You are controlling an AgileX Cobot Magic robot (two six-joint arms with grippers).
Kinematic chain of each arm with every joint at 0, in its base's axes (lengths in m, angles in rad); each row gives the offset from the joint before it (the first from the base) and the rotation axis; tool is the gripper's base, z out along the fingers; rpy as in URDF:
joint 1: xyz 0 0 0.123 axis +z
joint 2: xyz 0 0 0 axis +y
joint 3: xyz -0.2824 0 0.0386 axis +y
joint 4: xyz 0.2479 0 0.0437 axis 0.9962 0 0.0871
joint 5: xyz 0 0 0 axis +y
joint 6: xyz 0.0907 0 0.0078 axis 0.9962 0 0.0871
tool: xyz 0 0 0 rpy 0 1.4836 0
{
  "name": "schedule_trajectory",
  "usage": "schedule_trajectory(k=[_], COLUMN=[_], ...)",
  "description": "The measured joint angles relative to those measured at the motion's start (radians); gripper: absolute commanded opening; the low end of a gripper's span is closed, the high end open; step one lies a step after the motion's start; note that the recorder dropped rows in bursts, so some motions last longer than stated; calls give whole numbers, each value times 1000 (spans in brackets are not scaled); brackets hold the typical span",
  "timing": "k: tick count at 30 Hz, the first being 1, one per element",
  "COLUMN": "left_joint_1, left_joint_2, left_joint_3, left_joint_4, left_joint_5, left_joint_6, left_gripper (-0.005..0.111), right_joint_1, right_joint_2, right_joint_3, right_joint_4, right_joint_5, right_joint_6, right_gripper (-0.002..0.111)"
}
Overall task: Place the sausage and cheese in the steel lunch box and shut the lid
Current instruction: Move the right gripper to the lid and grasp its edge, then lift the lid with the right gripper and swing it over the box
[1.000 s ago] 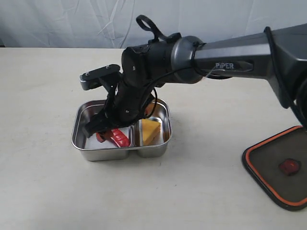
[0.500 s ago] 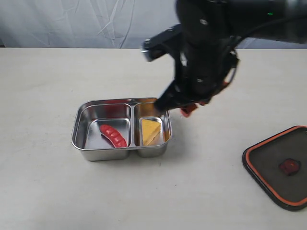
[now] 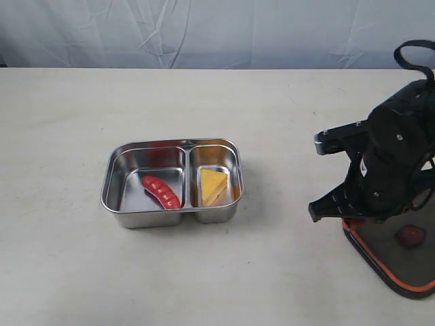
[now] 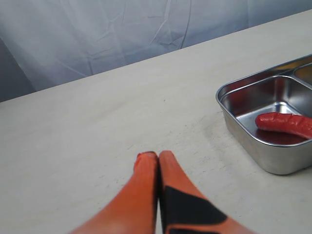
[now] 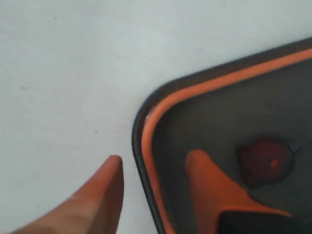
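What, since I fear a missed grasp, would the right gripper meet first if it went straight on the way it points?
Probably the corner rim of the lid: the right gripper stands open astride it, one finger inside the rim, the other over the table. Its height above the rim is unclear.

right arm [image 3: 397,163]: glossy black housing, black cable loop [image 3: 413,49] at the end away from the pincer, grey bracket [image 3: 338,140] just behind it. left pincer [image 4: 157,155], right pincer [image 5: 155,157]: tapered orange fingers [image 5: 105,195]; black patch [image 4: 187,207] on left pincer.

Beige table [image 3: 68,272], wrinkled pale backdrop [image 3: 204,34]
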Motion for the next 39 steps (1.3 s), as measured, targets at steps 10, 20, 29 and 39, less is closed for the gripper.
schedule_trajectory(k=[10,20,29,39], left_joint_1=[0,0,0,0], left_joint_2=[0,0,0,0], left_joint_3=[0,0,0,0], left_joint_4=[0,0,0,0], left_joint_5=[0,0,0,0], left_joint_6=[0,0,0,0], left_gripper=[0,0,0,0], right_joint_1=[0,0,59,122], right_joint_2=[142,87,-396,-602], right_joint_3=[2,5,5,5], right_joint_4=[-7,3,954,1313], right_joint_5=[-123,-114,-158,-11], right_joint_6=[81,71,-741,-996], right_gripper=[21,0,0,0])
